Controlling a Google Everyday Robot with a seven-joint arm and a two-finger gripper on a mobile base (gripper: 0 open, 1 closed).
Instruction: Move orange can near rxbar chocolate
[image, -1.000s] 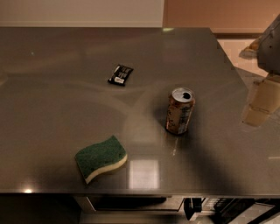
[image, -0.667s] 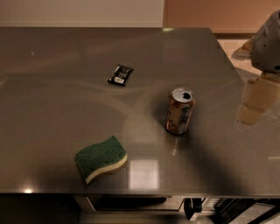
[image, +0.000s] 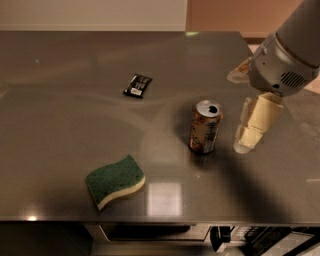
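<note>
Orange can (image: 205, 127) stands upright right of centre on the steel table (image: 60, 100), free for a side grasp, I judge. My gripper (image: 252, 127) hangs just right of it, not touching. It is open, and the arm runs off the right edge. The green sponge (image: 115, 181) lies near-left, off the route. The rxbar chocolate (image: 137, 85) lies flat far-left of the can, well apart, its label marks too small to read.

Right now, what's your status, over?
Tool beside can, not touching. Can upright, apart from black bar. Sponge near front edge, not between them.
</note>
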